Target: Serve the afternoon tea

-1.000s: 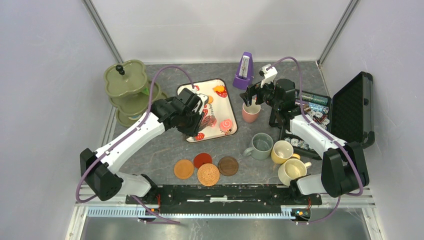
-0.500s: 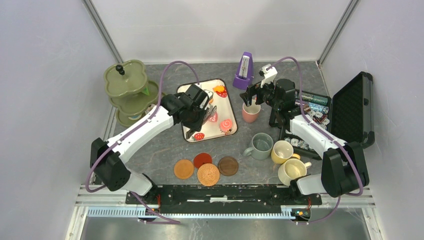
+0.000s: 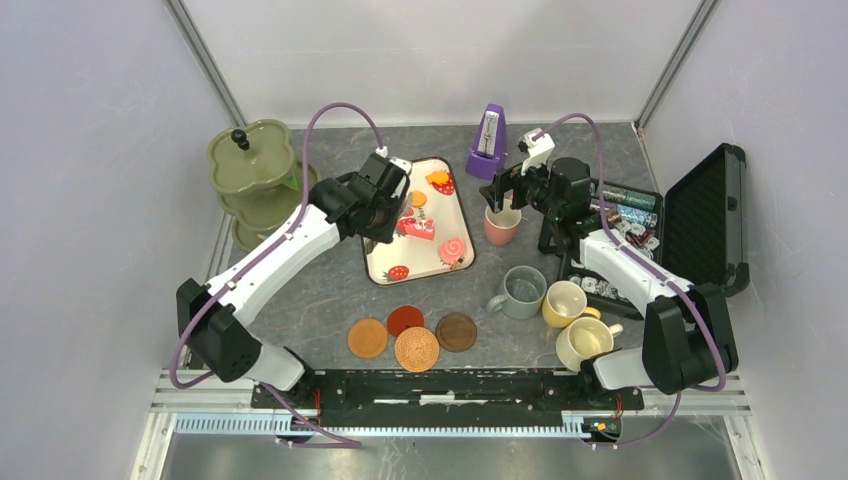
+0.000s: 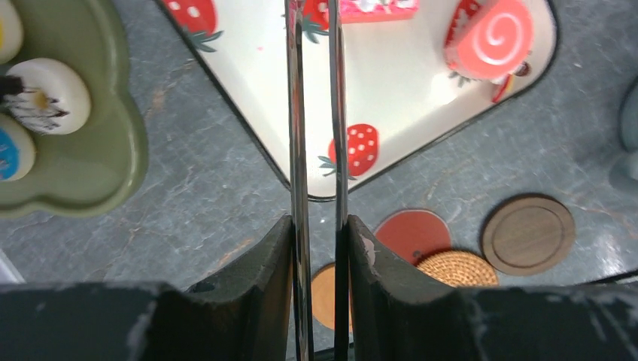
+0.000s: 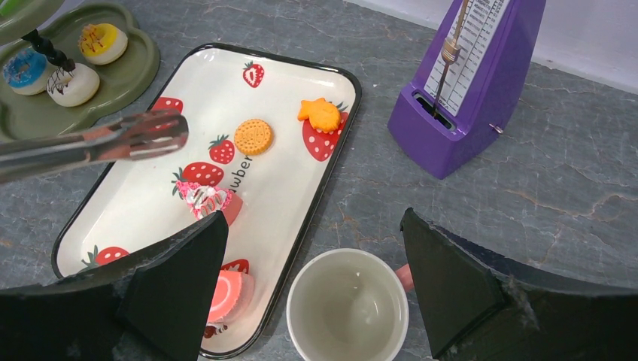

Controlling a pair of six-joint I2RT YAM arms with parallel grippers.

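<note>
Tiered stand (image 3: 262, 165), olive-green and scalloped, sits far left on the counter (image 3: 320, 300). I see a yellow, a blue and a white pastry (image 5: 71, 83) on its lower tier. Beside it my left end effector (image 4: 314, 226) is clamped on a pair of metal tongs (image 4: 297, 113), whose tips reach over the strawberry-print tray (image 5: 286, 180). On the tray lie a pink slice (image 3: 418, 228), a pink swirl roll (image 3: 452, 247), a round cookie (image 5: 253, 136) and an orange fish (image 5: 320, 114). Four coasters (image 3: 417, 349) cluster on my side of the tray. My right end effector (image 5: 312, 218) hangs spread wide above the pink mug (image 3: 502, 225), gripping nothing. The grey-green mug (image 3: 522, 290), yellow mug (image 3: 565, 300) and cream mug (image 3: 585, 340) stand together further right, near the black case (image 3: 710, 215).
</note>
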